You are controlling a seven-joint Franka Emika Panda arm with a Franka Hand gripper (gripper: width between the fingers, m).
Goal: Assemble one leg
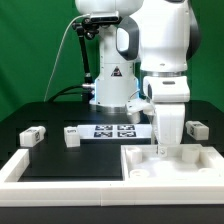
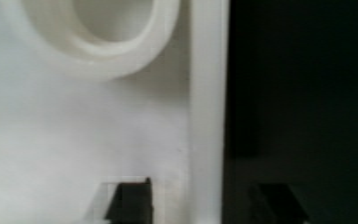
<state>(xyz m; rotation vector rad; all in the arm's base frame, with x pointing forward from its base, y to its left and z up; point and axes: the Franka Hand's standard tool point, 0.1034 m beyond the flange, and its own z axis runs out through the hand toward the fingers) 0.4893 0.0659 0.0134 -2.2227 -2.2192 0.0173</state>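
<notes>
My gripper (image 1: 165, 148) points straight down at the far edge of the large flat white square rimmed piece (image 1: 190, 168) at the exterior view's front right. In the wrist view the gripper (image 2: 202, 203) is open. Its dark fingertips (image 2: 128, 200) straddle the piece's raised rim (image 2: 208, 100), one over the white face, one over the black table. A round socket ring (image 2: 101, 40) shows on that face. Three legs, small white tagged blocks, lie on the table: one at the left (image 1: 33, 135), one beside it (image 1: 71, 137), one at the right (image 1: 197, 128). None is held.
The marker board (image 1: 112, 131) lies flat in front of the robot base (image 1: 110, 95). A white raised border (image 1: 40, 168) runs along the front left of the black table. The arm's wrist (image 1: 165, 95) stands above the rimmed piece.
</notes>
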